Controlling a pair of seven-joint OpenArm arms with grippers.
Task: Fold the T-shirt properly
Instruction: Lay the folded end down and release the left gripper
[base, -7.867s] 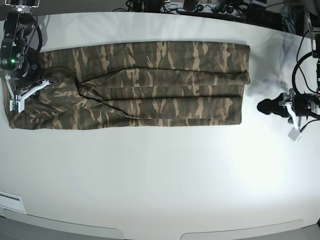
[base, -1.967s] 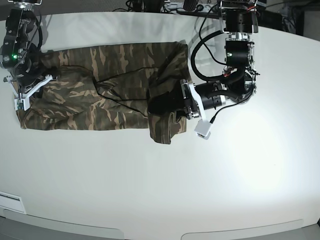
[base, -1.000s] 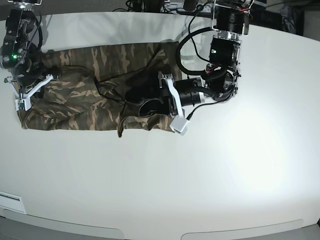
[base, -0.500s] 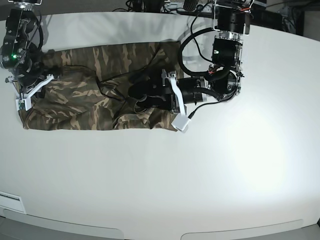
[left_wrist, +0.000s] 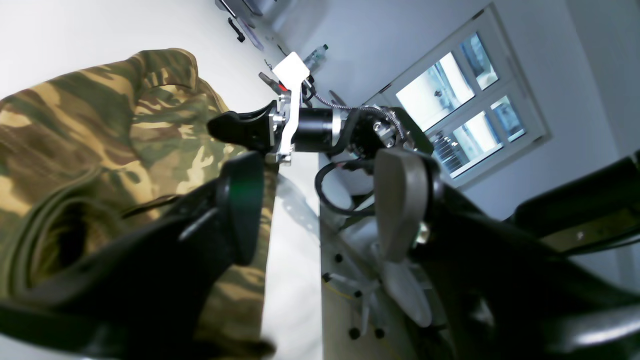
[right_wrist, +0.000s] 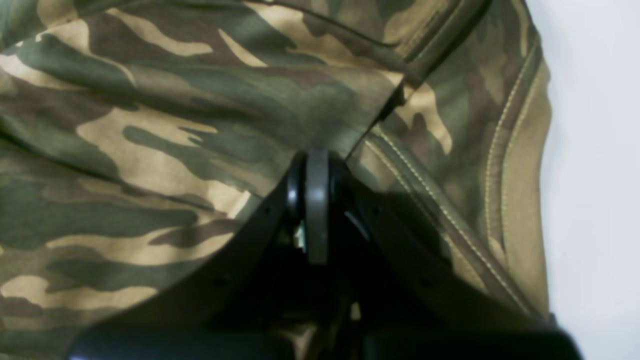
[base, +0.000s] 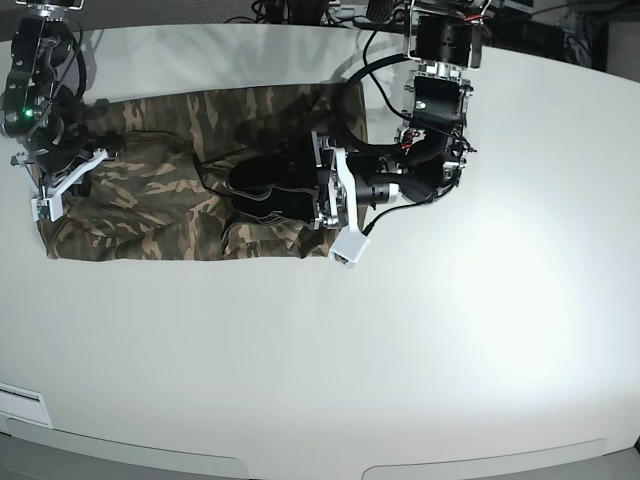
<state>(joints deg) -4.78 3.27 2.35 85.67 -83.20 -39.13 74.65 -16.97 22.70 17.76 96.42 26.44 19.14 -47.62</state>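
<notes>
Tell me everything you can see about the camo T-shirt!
The T-shirt is soft-looking cloth with green, brown and tan streaks and a tan stitched edge. It lies folded into a rumpled band on the white table. The right gripper is shut on one end. The left gripper is over the folded-over end, its jaws apart.

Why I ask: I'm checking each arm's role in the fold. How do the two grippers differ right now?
The right gripper is shut, pinching the T-shirt near its collar end; the left gripper has its jaws apart with nothing between them. In the base view the right sits at the shirt's left end, the left over its folded middle. Both have dark fingers.
</notes>
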